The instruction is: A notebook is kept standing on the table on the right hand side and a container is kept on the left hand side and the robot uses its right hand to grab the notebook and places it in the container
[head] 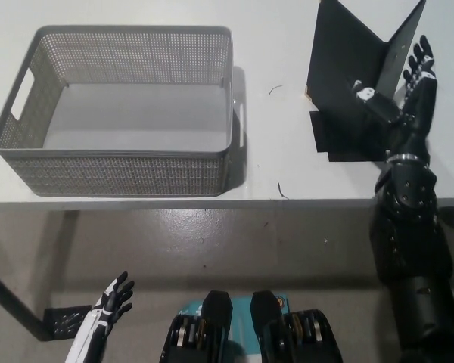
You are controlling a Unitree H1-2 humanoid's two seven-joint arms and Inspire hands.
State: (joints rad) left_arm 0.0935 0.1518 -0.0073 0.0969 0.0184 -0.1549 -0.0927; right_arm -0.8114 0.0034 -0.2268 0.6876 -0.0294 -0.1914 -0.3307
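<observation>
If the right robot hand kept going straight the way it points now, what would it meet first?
Most likely the notebook: the open right robot hand points up and away at its right-hand cover, thumb already in front of it. From this one view I cannot tell whether they touch.

White table, grey mesh container (empty) left, black notebook standing right

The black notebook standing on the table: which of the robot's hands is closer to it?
The right. The black right hand is open at the notebook's right cover, one fingertip in front of it. The white left hand hangs far off, below the table's edge at lower left.
</observation>
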